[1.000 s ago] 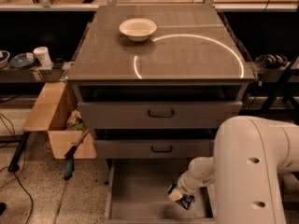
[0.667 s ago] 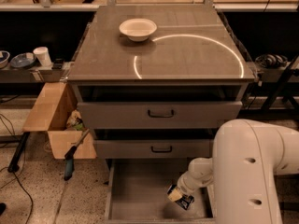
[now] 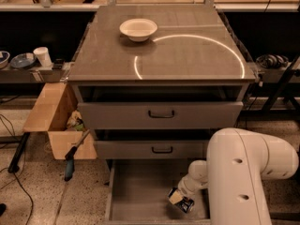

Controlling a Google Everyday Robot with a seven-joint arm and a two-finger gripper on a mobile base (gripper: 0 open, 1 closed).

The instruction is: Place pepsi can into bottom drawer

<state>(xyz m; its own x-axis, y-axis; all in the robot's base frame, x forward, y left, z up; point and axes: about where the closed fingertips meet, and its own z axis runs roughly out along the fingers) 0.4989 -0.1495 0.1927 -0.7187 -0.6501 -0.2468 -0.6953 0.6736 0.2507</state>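
Observation:
The bottom drawer (image 3: 138, 191) is pulled open below the cabinet, a wide shallow grey tray with a flat floor. My white arm reaches down into it from the lower right. My gripper (image 3: 179, 198) is at the drawer's right side, low over the floor. The pepsi can (image 3: 184, 204), small, dark blue with pale markings, sits tilted at the gripper's tip, just above or on the drawer floor. The arm hides the drawer's right edge.
The two upper drawers with black handles (image 3: 161, 113) (image 3: 161, 149) stick out slightly above. A white bowl (image 3: 138, 29) stands on the cabinet top (image 3: 197, 60). An open cardboard box (image 3: 52, 116) and a blue-handled tool (image 3: 70, 165) are at the left on the floor.

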